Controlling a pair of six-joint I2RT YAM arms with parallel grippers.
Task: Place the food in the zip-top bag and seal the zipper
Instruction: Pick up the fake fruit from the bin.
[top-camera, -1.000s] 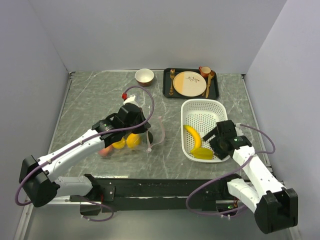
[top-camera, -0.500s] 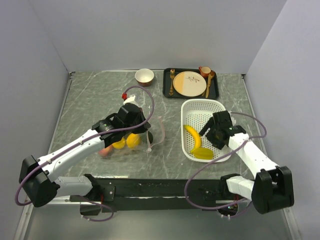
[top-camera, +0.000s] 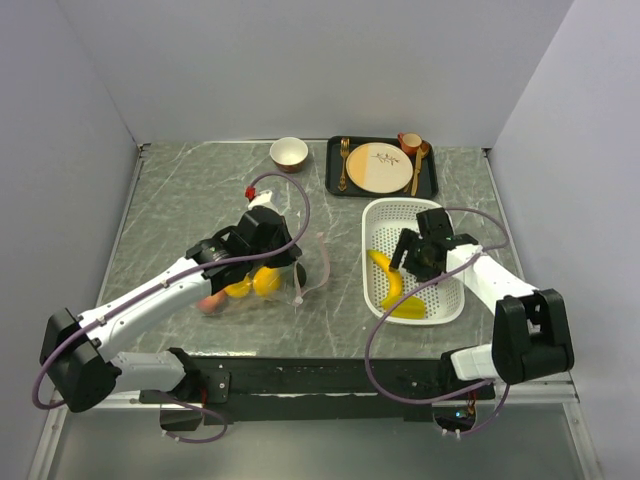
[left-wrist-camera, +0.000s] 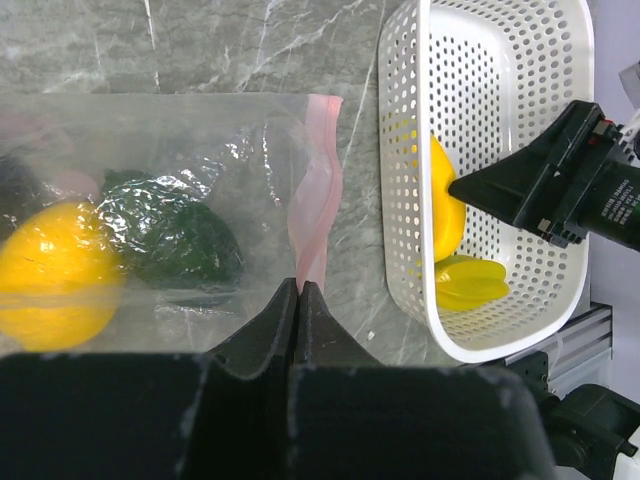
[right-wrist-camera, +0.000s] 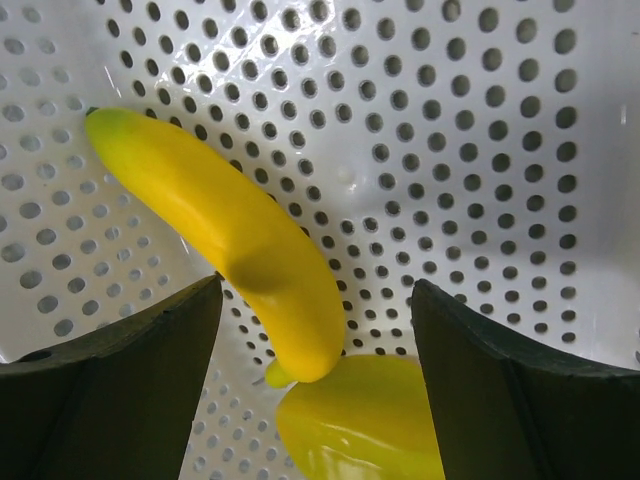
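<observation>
Between pale grey walls (top-camera: 300, 60), a veined, seemingly marble tabletop (top-camera: 180, 200)

Basket (top-camera: 405, 203) walls hem the banana (right-wrist-camera: 240, 250); above lies open.

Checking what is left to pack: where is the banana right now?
In the top external view, right side, the banana lies in the white basket, its near end by the yellow-green piece, directly under the open right claw.

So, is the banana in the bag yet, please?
No: the banana lies in the white basket, beside a yellow-green piece, under the open right gripper.
</observation>
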